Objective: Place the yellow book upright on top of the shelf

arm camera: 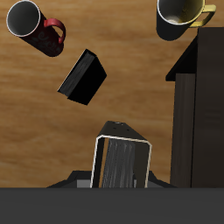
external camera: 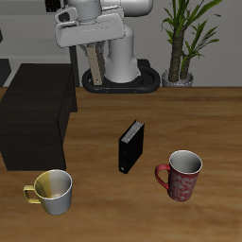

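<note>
Got my claw [external camera: 95,64] clamped on the book [external camera: 96,62], hanging edge-down so it'll land upright. Held high to clear the shelf [external camera: 33,113], which is off to the side.

My wooden table [external camera: 189,113] shows matt grain; the low black boxy shelf [external camera: 33,113] looks matt, the speckled red mug [external camera: 182,176] and yellow-handled mug [external camera: 53,191] glossy glazed.
</note>
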Motion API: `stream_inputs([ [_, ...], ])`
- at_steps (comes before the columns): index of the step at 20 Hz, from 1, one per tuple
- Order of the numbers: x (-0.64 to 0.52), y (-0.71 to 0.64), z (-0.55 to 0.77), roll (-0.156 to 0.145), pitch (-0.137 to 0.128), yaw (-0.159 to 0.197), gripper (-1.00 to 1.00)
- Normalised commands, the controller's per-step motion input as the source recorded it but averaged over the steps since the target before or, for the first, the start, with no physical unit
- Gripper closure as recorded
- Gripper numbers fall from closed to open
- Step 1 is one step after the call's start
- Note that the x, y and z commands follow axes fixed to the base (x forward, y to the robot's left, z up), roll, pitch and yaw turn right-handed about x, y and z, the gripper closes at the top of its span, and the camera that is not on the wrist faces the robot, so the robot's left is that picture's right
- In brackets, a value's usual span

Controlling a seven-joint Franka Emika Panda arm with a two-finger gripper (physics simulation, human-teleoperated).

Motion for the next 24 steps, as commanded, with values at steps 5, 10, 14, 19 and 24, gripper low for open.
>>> stream_inputs([
  [5,0.09,-0.41,0.19,-0.001,-0.006,0.006,1.0],
  [10,0.07,-0.42,0.15,0.003,0.02,0.014,1.0],
  [14,0.08,-0.53,0.18,0.008,0.031,0.025,1.0],
  [19,0.08,-0.5,0.17,-0.021,0.005,0.034,1.0],
  [24,0.14,-0.57,0.2,-0.096,-0.018,-0.028,1.0],
])
